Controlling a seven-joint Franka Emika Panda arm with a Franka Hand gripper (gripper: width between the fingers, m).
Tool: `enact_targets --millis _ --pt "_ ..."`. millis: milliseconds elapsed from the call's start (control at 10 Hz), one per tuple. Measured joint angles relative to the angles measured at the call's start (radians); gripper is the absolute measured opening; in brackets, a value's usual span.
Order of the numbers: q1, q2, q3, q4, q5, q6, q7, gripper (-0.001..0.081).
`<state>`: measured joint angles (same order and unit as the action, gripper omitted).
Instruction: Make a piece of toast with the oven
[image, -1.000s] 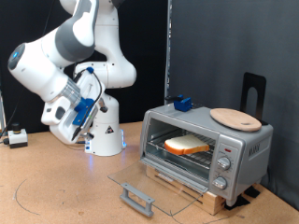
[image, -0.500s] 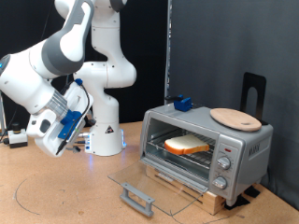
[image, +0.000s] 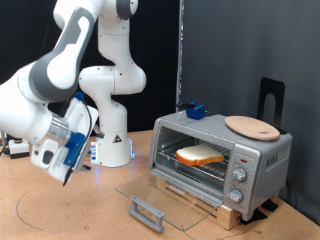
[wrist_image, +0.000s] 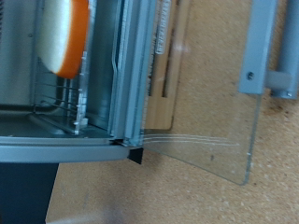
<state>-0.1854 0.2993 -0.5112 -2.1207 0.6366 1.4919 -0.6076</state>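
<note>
The piece of toast (image: 200, 155) lies flat on the wire rack inside the oven (image: 262, 158), pale face up with an orange-brown crust. The oven's glass door (image: 165, 193) hangs fully open, its grey handle (image: 147, 213) low over the table. My gripper (image: 66, 170) is far off at the exterior view's left, well above the table and holding nothing that I can see. In the wrist view the toast (wrist_image: 65, 33), the oven's front frame (wrist_image: 131, 75) and the open door (wrist_image: 210, 93) show from a distance, but no fingers appear.
A round wooden plate (image: 251, 126) rests on the oven's roof, with a blue object (image: 193, 110) to the left of it and a black stand (image: 271, 98) at the back. The oven sits on a wooden slatted base (image: 205, 203). The robot's white pedestal (image: 112, 150) stands left of the oven.
The arm has swung away from the oven, towards the exterior view's left and downwards. Toast, oven and door have not moved.
</note>
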Motion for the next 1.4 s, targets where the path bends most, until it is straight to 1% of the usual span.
enact_targets --millis 100,200,300,400,600,700,800,900,1100,1300,1400 --pt "0.001 0.040 0.003 0.006 0.000 0.017 0.000 0.0809" --pt "0.003 0.077 0.009 0.005 -0.002 0.052 -0.008 0.0809" --pt "0.006 0.103 0.016 0.013 -0.004 0.071 -0.014 0.0809" --pt "0.005 0.102 0.015 0.012 -0.002 0.070 -0.014 0.0809" --pt "-0.012 0.116 0.017 0.012 0.005 -0.003 -0.059 0.0809" --pt "-0.017 0.133 0.019 0.002 0.005 -0.008 -0.085 0.0809" --pt "-0.016 0.150 0.026 -0.015 0.005 -0.001 -0.101 0.0809" --pt "-0.014 0.166 0.038 -0.039 0.005 0.027 -0.116 0.0809" --pt "-0.003 0.188 0.074 -0.097 0.018 0.113 -0.144 0.0809" --pt "0.014 0.200 0.116 -0.150 0.061 0.182 -0.153 0.0809" --pt "0.022 0.201 0.138 -0.174 0.082 0.199 -0.153 0.0809"
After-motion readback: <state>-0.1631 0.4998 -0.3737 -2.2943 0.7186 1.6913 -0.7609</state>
